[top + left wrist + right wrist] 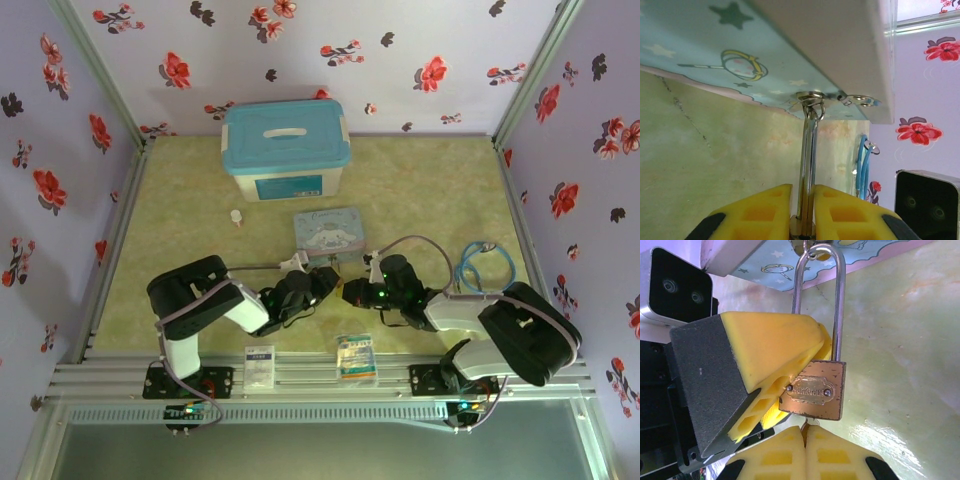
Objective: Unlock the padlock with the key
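The left gripper (802, 195) had its yellow fingers clamped on the brass padlock (812, 390), which hung by its shackle (840, 305) from the cartoon tin's (715, 45) hasp (810, 97). The right gripper (805, 434) was pinched tight on the key (808, 424) under the lock's base. The nameplate (809, 391) was too blurred to read. Beyond the tin stood a blue-lidded storage box (285, 135) and a small white bottle (236, 217).

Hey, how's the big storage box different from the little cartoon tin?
The storage box is much bigger than the cartoon tin. The box has a plain blue lid with a handle on a white body; the tin is pale blue with a cartoon print. The tin carries the padlock; the box shows none. Both are rectangular.
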Motion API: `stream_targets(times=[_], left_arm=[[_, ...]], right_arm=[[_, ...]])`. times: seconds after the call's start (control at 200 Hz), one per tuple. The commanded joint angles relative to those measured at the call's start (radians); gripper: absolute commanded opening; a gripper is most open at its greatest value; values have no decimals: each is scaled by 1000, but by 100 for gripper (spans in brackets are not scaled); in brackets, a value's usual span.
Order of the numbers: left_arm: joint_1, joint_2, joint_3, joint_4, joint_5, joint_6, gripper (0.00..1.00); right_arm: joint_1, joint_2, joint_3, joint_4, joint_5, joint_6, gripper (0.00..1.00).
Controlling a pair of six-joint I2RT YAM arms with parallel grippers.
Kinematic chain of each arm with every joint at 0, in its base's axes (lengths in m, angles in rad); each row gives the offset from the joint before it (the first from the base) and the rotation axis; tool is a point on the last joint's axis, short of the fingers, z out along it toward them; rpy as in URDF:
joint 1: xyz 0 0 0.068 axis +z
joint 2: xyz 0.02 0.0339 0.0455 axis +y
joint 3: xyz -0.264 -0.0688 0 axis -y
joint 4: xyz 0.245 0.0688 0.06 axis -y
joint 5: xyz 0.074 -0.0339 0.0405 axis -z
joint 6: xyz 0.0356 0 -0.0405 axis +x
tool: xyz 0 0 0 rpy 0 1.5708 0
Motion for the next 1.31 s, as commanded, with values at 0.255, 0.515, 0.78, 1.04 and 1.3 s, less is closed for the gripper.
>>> stream_targets(times=[0.255,0.515,0.78,1.04,1.3], left_arm=[[-7,-23,-28,-25,32,34,1],[27,-73,-76,-94,66,58,0],[50,-120,-68,-276,156,124,3],[65,-233,43,-738,133,316,6],[72,-242,159,-1003,94,442,8]], right_arm=[[10,-81,69,-225,112,-60,31],[9,-245,144,-552,255,-171,49],[8,-276,248,-725,537,-224,54],[-2,-223,327,-729,546,-275,56],[-14,-167,365,-718,524,-295,55]])
